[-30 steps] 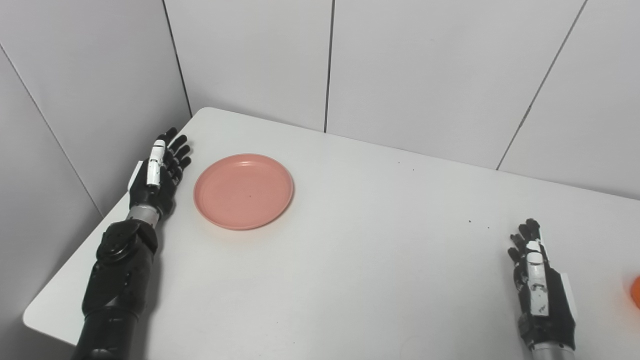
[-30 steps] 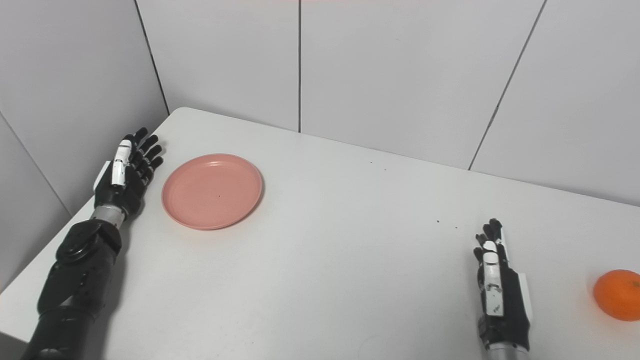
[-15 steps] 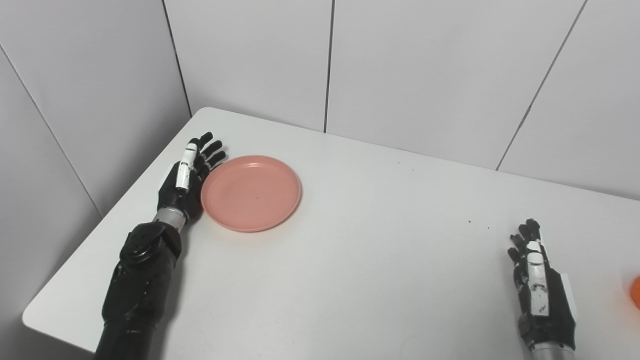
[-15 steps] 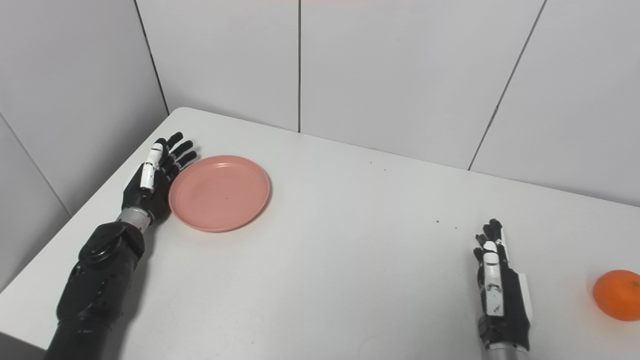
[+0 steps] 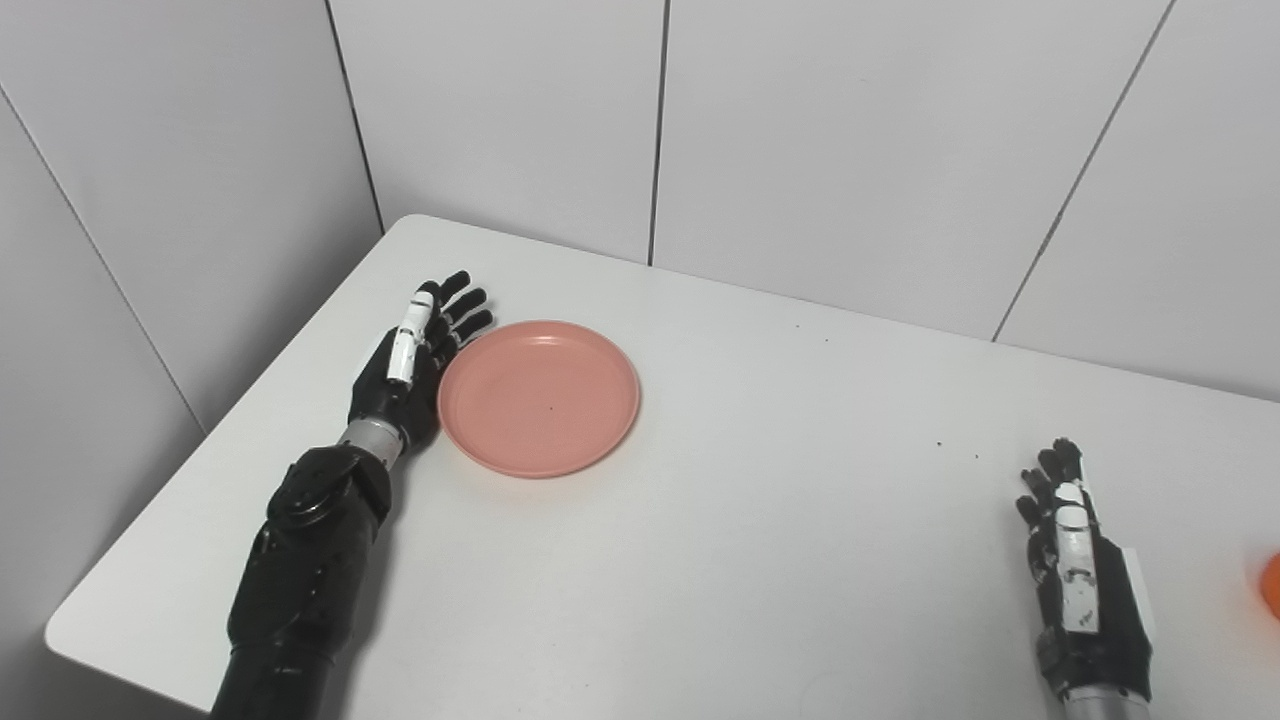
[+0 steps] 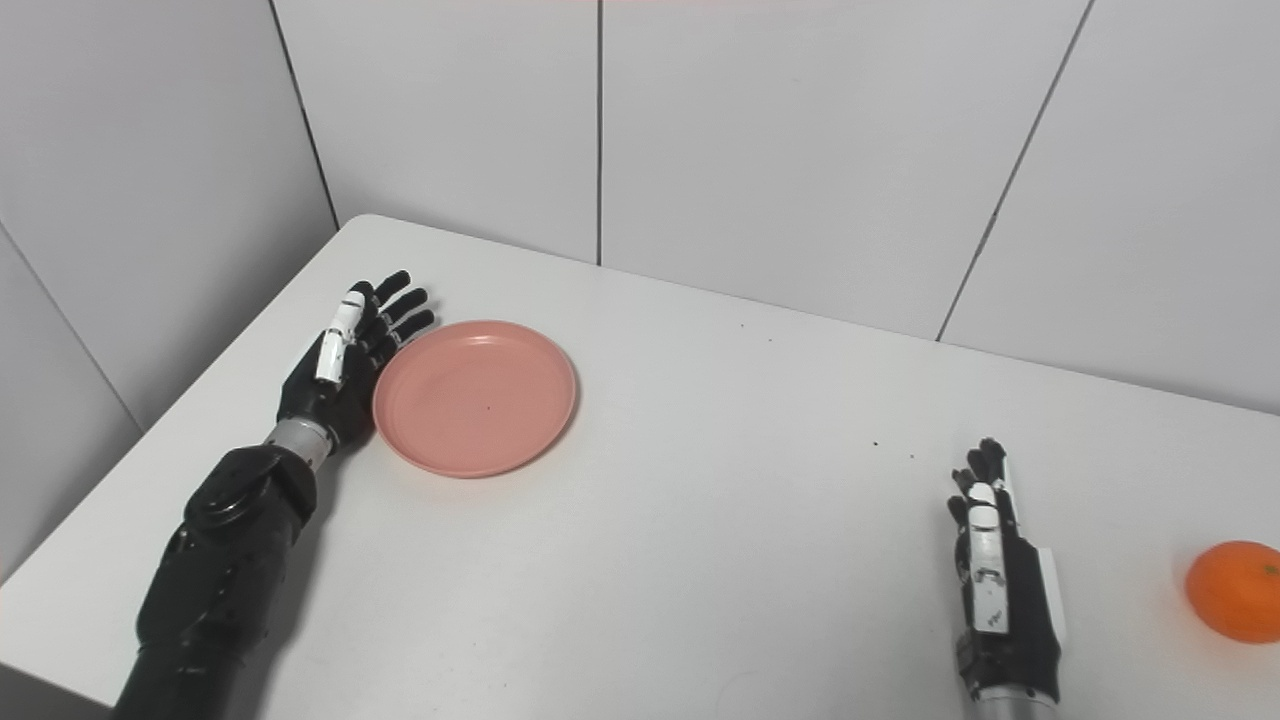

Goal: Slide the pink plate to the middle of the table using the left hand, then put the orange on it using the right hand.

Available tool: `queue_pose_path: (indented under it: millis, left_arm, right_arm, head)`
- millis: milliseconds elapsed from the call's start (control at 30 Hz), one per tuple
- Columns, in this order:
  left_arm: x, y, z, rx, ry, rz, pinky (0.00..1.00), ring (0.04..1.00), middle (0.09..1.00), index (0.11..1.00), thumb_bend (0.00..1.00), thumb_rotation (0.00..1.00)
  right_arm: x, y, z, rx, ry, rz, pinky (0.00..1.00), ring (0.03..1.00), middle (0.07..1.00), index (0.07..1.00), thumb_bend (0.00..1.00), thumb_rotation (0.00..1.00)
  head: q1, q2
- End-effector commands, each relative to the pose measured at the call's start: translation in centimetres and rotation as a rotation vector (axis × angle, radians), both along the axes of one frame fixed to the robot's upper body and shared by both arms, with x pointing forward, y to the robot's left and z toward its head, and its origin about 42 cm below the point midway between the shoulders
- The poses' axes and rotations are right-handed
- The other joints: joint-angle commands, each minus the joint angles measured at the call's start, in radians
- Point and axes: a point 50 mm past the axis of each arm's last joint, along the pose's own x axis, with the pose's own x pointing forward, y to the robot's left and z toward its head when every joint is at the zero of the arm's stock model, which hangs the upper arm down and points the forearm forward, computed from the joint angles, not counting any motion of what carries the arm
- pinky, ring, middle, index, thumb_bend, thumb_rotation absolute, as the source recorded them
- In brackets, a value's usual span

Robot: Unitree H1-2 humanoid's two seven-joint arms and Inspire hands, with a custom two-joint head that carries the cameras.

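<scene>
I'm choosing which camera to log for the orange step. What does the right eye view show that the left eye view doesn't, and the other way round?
Only the right eye view shows most of the orange, resting on the table beyond the right hand. The left eye view adds only more of the wall on the left and the table's near left corner; its orange is a sliver cut by the right edge. Both show the left hand, open, against the pink plate rim, and the white table.

Bright, even, diffuse light; pics were sharp w/ no blur or glare. Counter [image 6: 700, 520] carried only soft shadows, cast toward 3 o'clock of left arm [image 6: 215, 560].
</scene>
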Motion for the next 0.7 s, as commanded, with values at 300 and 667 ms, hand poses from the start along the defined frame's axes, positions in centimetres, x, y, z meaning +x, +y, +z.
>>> queue_pose_path:
  millis: [300,667]
  left_arm:
    - [2.1,-3.7,0.2,0.0,0.026,-0.083,0.9,0.91,0.917,0.901,0.33,0.91]
    - [3.7,-7.9,0.1,-0.026,0.037,-0.17,0.9,0.912,0.92,0.903,0.34,1.0]
  right_arm:
    - [0.1,0.4,1.1,0.011,-0.037,-0.009,1.0,1.0,1.0,1.0,0.18,1.0]
    - [0.0,0.6,1.3,-0.006,-0.046,-0.011,1.0,1.0,1.0,1.0,0.2,1.0]
  head:
    - [-0.017,0.015]
    - [-0.033,0.033]
